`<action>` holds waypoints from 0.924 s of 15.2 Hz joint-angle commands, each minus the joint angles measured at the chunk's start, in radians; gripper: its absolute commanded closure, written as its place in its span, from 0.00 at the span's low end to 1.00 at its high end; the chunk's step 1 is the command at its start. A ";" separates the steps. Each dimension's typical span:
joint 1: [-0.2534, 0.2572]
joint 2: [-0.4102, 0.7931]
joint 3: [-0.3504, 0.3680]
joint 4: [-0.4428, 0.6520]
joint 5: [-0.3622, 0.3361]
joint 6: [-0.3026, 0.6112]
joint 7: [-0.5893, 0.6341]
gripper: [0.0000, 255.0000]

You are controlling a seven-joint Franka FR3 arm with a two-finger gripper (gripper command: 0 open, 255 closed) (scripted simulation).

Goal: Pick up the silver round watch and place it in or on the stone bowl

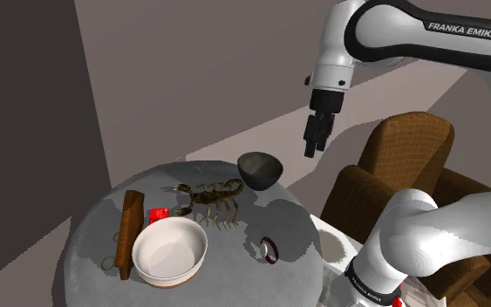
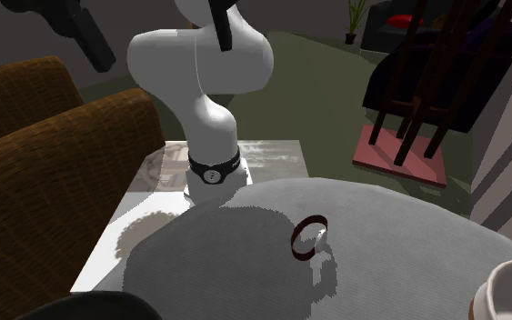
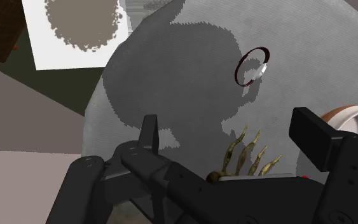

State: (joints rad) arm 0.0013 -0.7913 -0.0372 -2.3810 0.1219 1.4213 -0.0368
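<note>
While the black jaws hang apart above the grey round surface [image 1: 86, 235], the red-strapped silver round watch [image 1: 269, 249] lies untouched; approach step, seemingly requiring descent onto it.

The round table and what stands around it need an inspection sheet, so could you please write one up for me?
Surface: round grey table, partly in the arm's shadow.
Job's things: watch with a dark red band, standing on edge near the table's rim, apart from everything else; dark bowl upright at the far rim, nothing seen in it.
Clutter: scorpion mid-table; white bowl; brown block beside that bowl; small red item.
Grippers: claw open, holding nothing, in the air above the dark bowl's side of the table.
Cables: nothing seen.
Surroundings: brown armchairs next to the table; red mat under dark chair legs.
</note>
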 commanded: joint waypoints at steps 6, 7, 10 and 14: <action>0.033 -0.092 0.104 -0.173 0.058 0.125 0.075 0.00; 0.042 -0.106 0.126 -0.204 0.072 0.150 0.090 0.00; 0.073 -0.139 0.197 -0.292 0.118 0.231 0.137 0.00; 0.124 -0.155 0.303 -0.392 0.189 0.348 0.203 0.00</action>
State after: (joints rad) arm 0.1111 -0.9428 0.2367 -2.7427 0.2901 1.7325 0.1482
